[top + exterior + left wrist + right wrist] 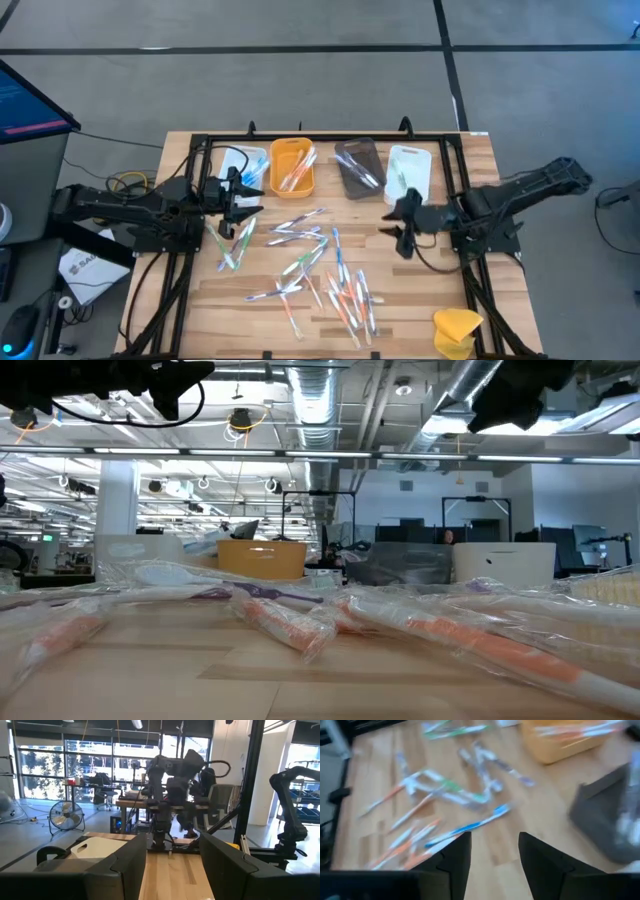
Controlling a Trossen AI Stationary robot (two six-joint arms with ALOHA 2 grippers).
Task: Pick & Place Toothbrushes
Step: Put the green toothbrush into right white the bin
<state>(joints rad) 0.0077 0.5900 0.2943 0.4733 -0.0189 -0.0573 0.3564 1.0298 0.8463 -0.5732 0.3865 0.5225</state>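
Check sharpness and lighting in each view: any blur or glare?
High view: evenly lit and sharp, toothbrushes distinct on the table. Low view: nearest wrapped brushes soft, ceiling lights bright. Left wrist view: sharp, bright windows behind, the left claw dark in front. Right wrist view: smeared throughout, the orange tray and brushes streaked.

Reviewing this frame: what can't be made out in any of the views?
- Tray contents: in the low view the orange tray's walls hide them.
- Toothbrush count: the right wrist view is motion-blurred; in the high view the pile overlaps.
- Dark tray: toothbrushes too bunched to count from above.
- Left gripper: the low view's top edge cuts it off.
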